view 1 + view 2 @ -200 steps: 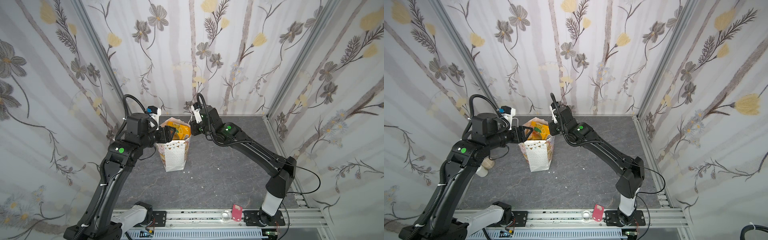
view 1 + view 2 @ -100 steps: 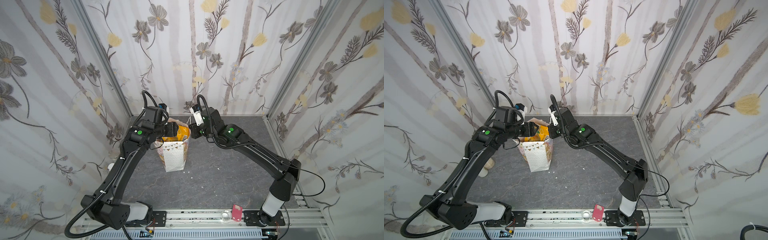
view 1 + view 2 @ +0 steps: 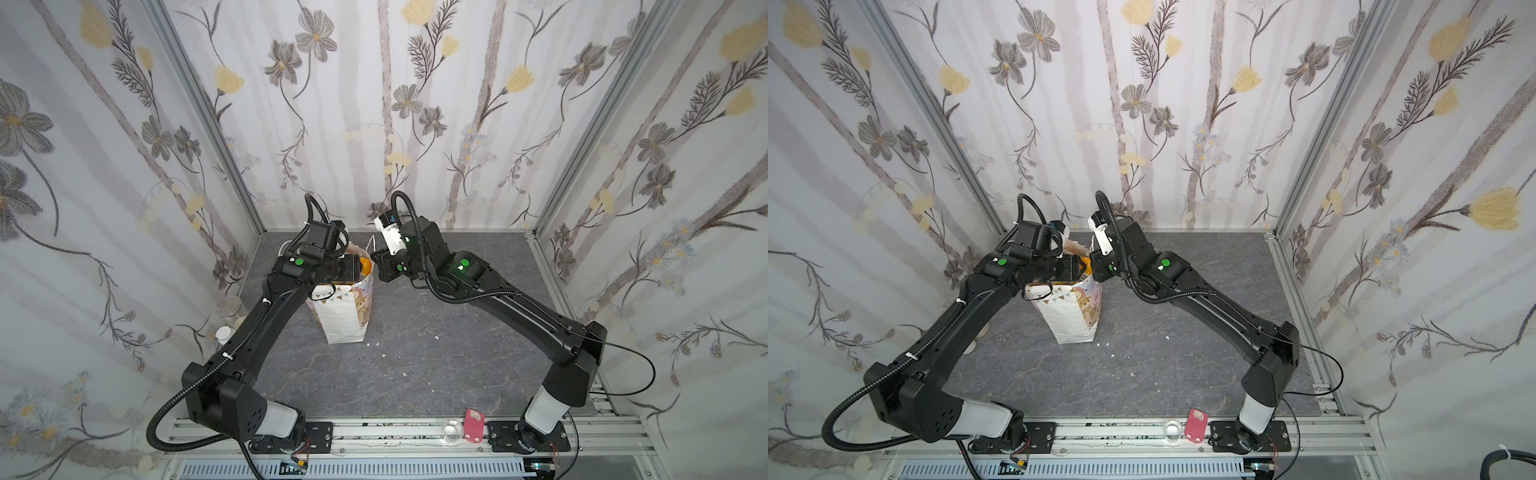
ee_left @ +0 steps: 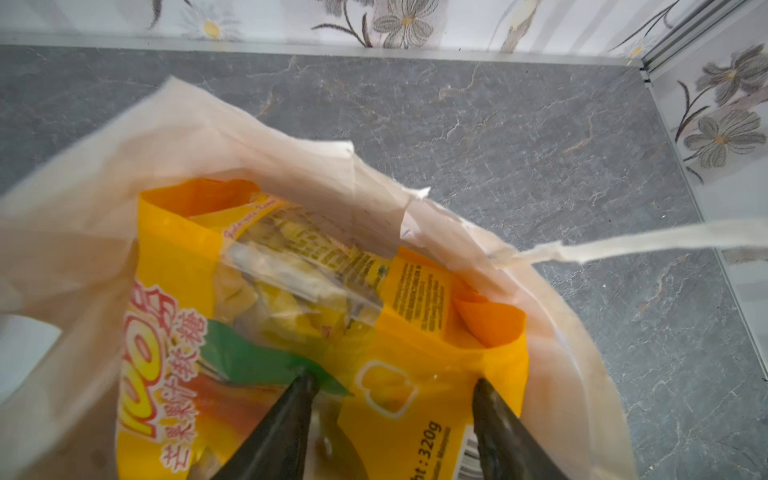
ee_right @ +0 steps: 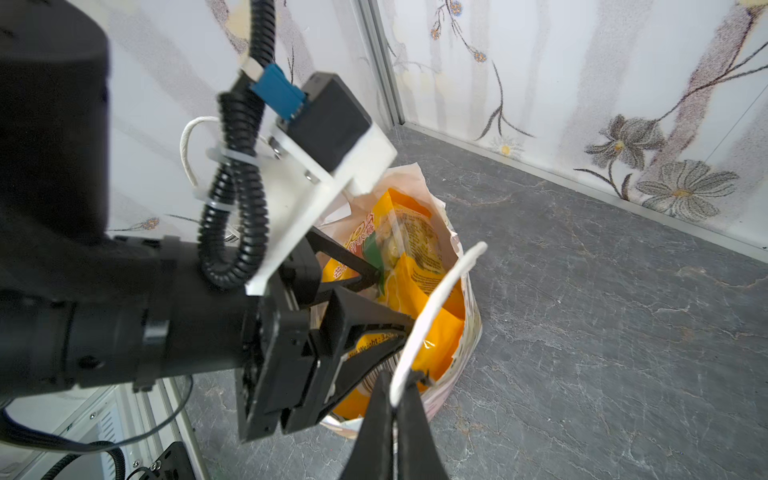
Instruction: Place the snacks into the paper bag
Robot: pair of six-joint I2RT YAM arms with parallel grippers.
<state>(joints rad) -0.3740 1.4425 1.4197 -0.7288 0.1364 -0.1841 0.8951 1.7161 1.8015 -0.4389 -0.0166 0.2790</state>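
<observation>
The paper bag stands upright at the middle left in both top views, white with dots and bunting print. A yellow-orange snack packet lies in its mouth, a sliver of it showing orange in a top view. My left gripper reaches into the mouth, open, with its fingers spread over the packet's face. My right gripper is shut on the bag's white cord handle at the rim. Whatever lies deeper in the bag is hidden.
A pink tag and a clear round piece sit on the front rail. A metal-lidded jar and a white cap stand by the left wall. White crumbs lie beside the bag. Walls close in on three sides.
My left arm has swung forward and in over the bag, carrying its gripper into the mouth, and its jaws have narrowed somewhat. The right gripper has kept its hold on the handle.
</observation>
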